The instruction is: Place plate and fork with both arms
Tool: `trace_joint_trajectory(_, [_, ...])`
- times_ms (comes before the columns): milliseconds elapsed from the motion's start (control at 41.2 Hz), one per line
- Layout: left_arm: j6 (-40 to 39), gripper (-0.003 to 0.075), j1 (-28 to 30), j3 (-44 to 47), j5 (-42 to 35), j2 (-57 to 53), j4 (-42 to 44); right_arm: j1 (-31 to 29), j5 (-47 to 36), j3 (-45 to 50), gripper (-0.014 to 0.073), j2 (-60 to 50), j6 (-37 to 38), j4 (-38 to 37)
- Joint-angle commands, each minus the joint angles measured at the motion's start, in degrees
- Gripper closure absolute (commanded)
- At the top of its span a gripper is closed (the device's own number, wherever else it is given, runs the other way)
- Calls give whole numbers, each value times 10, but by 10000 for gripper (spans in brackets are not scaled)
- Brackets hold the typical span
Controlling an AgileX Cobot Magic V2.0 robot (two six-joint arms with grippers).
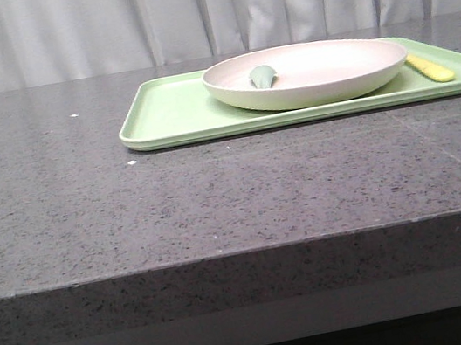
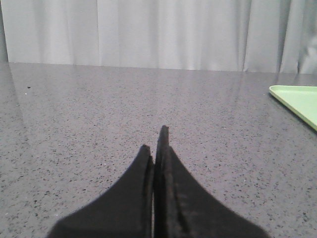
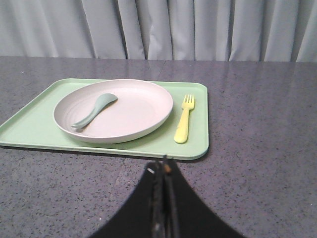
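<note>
Hidden and cut-off parts across the three views

In the front view the plate [image 1: 307, 74] hides the tines of the fork [image 1: 431, 67] and most of the grey-green spoon [image 1: 263, 76], and the tray [image 1: 168, 116] runs off the right edge. The left wrist view shows only a corner of the tray [image 2: 299, 100]. Neither arm appears in the front view.

Nothing readable anywhere here, no labels, brands or numbers on anything I can make out in any of the three views.
</note>
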Motion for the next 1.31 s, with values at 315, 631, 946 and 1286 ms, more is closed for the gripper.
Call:
trace_joint_trajectory(315, [1, 739, 1, 1, -53, -11, -5, 0, -51, -16, 710, 6, -5, -6])
trace_joint_trajectory(631, [1, 739, 1, 1, -53, -11, -5, 0, -51, -16, 710, 6, -5, -6])
trace_joint_trajectory(946, [1, 739, 1, 1, -53, -11, -5, -10, -77, 19, 710, -11, -32, -14])
trace_joint_trajectory(1286, [1, 739, 1, 1, -53, -11, -5, -91, -138, 195, 710, -125, -58, 54])
